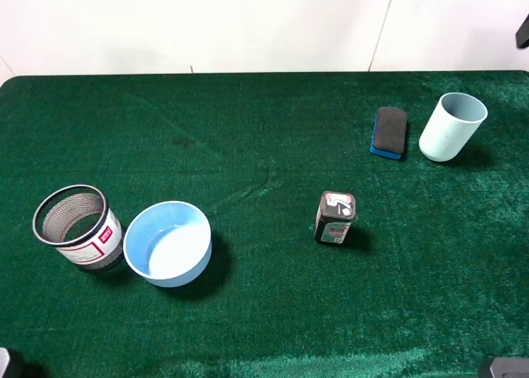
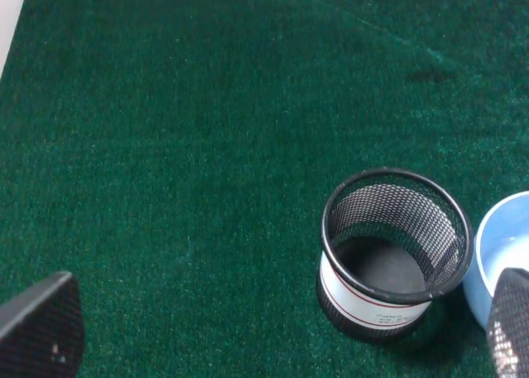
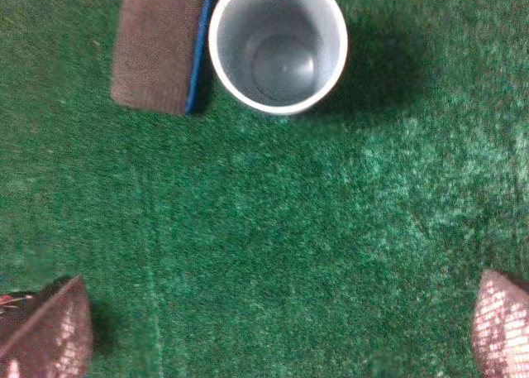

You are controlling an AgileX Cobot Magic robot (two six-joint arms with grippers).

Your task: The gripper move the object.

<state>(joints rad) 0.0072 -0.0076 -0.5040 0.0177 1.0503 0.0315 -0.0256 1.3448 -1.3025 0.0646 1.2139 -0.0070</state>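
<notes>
At the lower left of the high view, nearest the camera, the black mesh cup (image 1: 76, 227) stands upright on the green felt table (image 1: 264, 312), a white label with red print around its lower wall. Just beside it to the right, close enough that touching cannot be ruled out, sits the wide shallow blue bowl (image 1: 168, 244), open side up. Toward the middle right, well apart from both, a small dark box (image 1: 335, 217) with a white and red top stands on its own.

The left wrist view looks down on the mesh cup (image 2: 392, 254) at the lower right of its frame, with the bowl's rim (image 2: 498, 254) cut off by the right edge. The left gripper (image 2: 273, 332) hangs above bare felt with its jaws spread wide, one dark fingertip (image 2: 40, 327) in the lower left corner and the other in the lower right.

The right wrist view shows the right gripper (image 3: 273, 328) likewise wide apart over bare felt, one textured fingertip (image 3: 48, 328) in each lower corner, holding nothing.

Farther back, at the upper right of the high view, a dark eraser block (image 1: 389, 132) with a blue underside lies flat. Just to its right, the pale blue-green cup (image 1: 450, 127) stands upright, mouth open. In the right wrist view the cup (image 3: 278, 45) sits at the top centre, empty, just beside the eraser block (image 3: 159, 45), well clear of both fingertips.
</notes>
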